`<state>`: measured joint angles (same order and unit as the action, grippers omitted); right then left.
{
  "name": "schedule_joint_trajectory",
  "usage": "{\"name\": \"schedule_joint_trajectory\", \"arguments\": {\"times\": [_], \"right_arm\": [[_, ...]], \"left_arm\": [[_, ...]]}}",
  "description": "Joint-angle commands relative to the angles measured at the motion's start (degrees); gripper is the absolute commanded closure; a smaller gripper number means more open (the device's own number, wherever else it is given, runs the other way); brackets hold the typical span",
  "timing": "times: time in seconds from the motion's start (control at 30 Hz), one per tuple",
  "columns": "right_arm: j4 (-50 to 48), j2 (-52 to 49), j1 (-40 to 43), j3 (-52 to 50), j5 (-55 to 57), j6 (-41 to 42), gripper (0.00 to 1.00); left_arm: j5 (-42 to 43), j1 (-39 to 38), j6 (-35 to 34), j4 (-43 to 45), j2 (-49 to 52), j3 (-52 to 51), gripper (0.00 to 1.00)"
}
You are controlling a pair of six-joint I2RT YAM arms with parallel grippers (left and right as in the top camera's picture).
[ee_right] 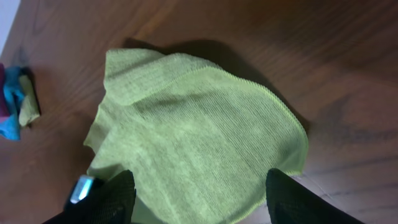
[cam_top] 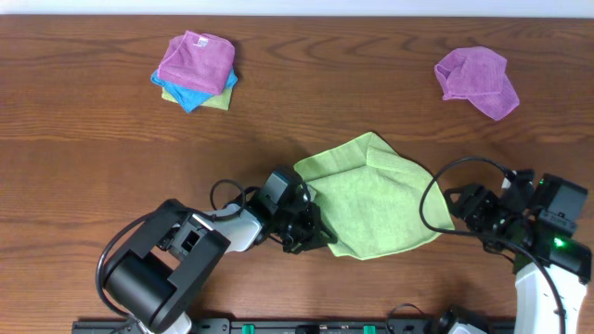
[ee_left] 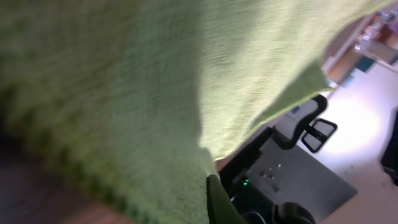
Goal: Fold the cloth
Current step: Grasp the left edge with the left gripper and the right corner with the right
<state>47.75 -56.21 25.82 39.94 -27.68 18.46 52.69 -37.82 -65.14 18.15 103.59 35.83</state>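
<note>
The lime-green cloth (cam_top: 376, 195) lies rumpled in the middle of the table, with its far corner folded over. My left gripper (cam_top: 314, 232) is at the cloth's near left edge and shut on it. In the left wrist view the raised cloth (ee_left: 124, 93) fills more than half the picture, draped against one dark fingertip (ee_left: 219, 202). My right gripper (cam_top: 461, 208) hovers by the cloth's right corner. It (ee_right: 199, 205) stands open, its two black fingers (ee_right: 112, 199) spread wide over the near edge of the cloth (ee_right: 199, 137), holding nothing.
A stack of folded cloths (cam_top: 195, 70), purple on blue on yellow-green, sits at the back left. A crumpled purple cloth (cam_top: 478, 82) lies at the back right. Both arm bases stand at the table's front edge.
</note>
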Motion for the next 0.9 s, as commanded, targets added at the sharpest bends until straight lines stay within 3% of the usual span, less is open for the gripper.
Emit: {"name": "schedule_joint_trajectory", "arguments": {"times": [0.0, 0.43, 0.6, 0.87], "right_arm": [[0.8, 0.1, 0.5, -0.3, -0.5, -1.9, 0.32], [-4.0, -9.9, 0.5, -0.4, -2.1, -2.6, 0.3], [-2.6, -15.8, 0.5, -0.4, -5.6, -3.1, 0.28], [4.0, -17.9, 0.5, -2.6, -9.3, -12.0, 0.25]], "left_arm": [[3.7, 2.3, 4.2, 2.3, 0.7, -0.4, 0.95], [10.9, 15.7, 9.9, 3.1, -0.7, -0.4, 0.94], [12.1, 17.3, 11.0, 3.1, -0.7, -0.4, 0.94], [12.8, 17.5, 11.4, 3.1, -0.7, -0.4, 0.94]]}}
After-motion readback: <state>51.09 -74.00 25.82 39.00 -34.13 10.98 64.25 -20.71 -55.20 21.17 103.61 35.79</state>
